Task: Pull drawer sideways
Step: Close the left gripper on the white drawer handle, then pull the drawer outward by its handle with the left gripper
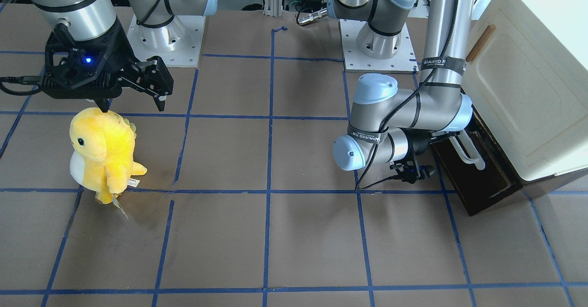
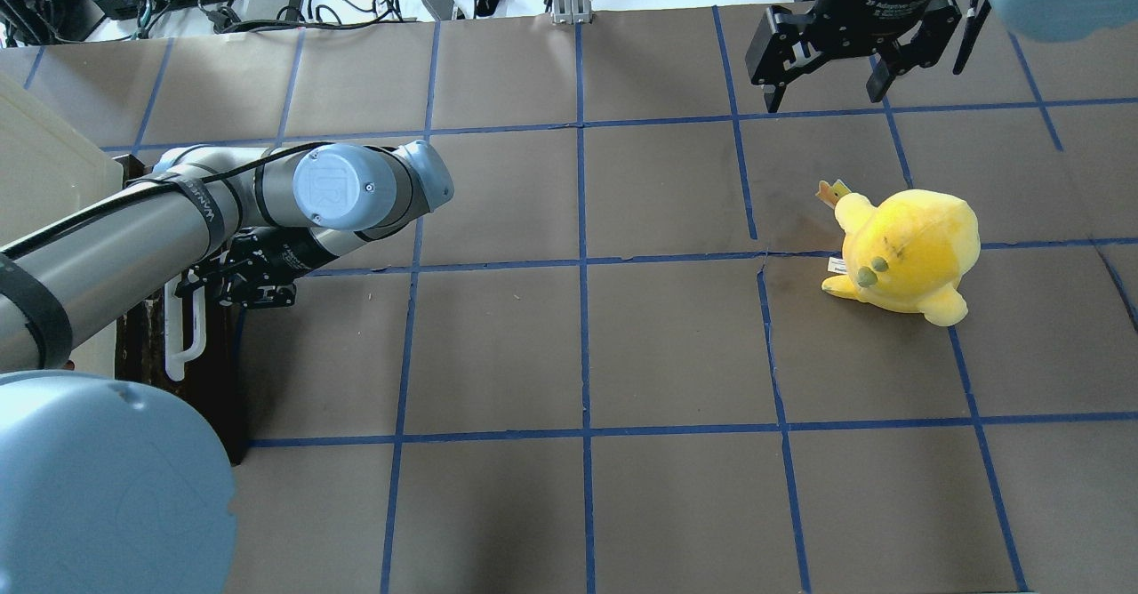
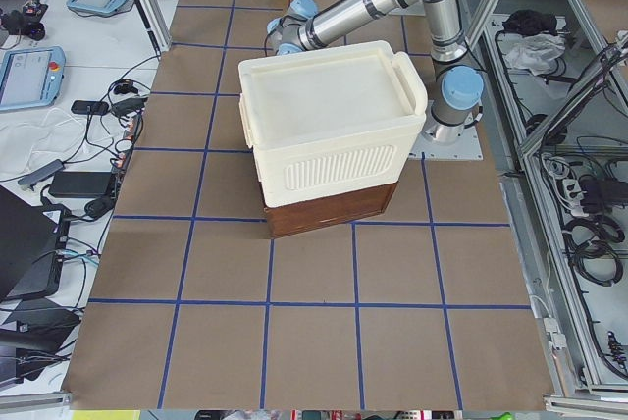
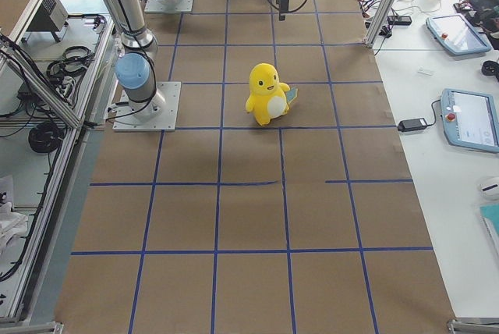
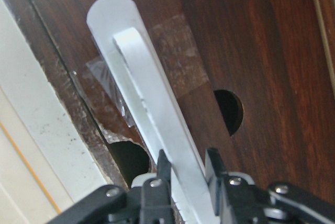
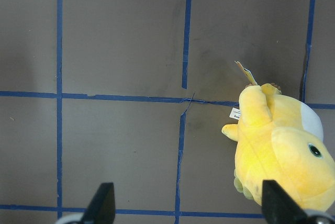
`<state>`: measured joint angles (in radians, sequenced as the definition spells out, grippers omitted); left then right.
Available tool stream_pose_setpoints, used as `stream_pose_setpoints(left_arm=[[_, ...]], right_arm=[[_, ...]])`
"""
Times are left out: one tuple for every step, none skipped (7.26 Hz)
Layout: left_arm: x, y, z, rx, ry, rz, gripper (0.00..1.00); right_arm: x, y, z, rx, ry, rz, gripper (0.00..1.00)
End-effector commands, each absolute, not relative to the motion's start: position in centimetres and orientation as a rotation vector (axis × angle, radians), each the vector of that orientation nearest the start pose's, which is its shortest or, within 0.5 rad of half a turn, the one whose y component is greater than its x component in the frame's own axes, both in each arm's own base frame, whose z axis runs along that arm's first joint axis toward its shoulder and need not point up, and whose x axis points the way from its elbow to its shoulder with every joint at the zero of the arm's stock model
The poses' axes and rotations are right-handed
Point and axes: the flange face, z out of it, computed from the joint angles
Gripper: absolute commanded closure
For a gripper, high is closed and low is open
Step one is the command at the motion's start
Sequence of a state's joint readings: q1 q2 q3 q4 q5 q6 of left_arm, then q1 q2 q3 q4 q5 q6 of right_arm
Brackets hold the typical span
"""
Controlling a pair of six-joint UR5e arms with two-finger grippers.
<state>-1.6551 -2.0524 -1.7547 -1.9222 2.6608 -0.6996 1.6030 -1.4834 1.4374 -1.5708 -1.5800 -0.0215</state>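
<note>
The drawer [image 1: 494,185] has a dark brown wooden front and sits at the bottom of a cream cabinet [image 1: 528,82]. It also shows in the overhead view [image 2: 142,345] and the left wrist view [image 5: 246,35]. Its white loop handle [image 1: 469,154] runs along the front. My left gripper [image 5: 187,174] is shut on this handle [image 5: 152,109], one finger on each side of the bar. In the overhead view the left gripper [image 2: 200,287] reaches the handle [image 2: 176,332] from the table side. My right gripper [image 2: 823,96] is open and empty, hanging above the table near the plush.
A yellow plush toy [image 1: 103,153] stands on the brown table with blue tape lines, below my right gripper [image 1: 133,105]; it also shows in the right wrist view [image 6: 282,150]. The cabinet door has a small brown handle [image 1: 480,42]. Both arm bases stand at the table's back.
</note>
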Motion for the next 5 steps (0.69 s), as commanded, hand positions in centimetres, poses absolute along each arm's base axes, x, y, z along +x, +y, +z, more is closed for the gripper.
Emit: stream_pose_setpoints(left_arm=[[-9.65,-51.89,19.08,0.024,1.861,0.488,0.83],[-9.69,-52.13,19.24,0.020,1.865,0.485,0.83],[-9.84,-52.19,19.33,0.010,1.875,0.489,0.83],[-9.95,-52.13,19.30,0.009,1.879,0.493,0.83],[-9.95,-52.13,19.30,0.009,1.879,0.493,0.83]], right_arm=[[14.95,-52.85,50.90,-0.084,3.149,-0.073,0.00],[14.95,-52.85,50.90,-0.087,3.149,-0.073,0.00],[14.95,-52.85,50.90,-0.084,3.149,-0.073,0.00],[14.95,-52.85,50.90,-0.087,3.149,-0.073,0.00],[14.95,-52.85,50.90,-0.084,3.149,-0.073,0.00]])
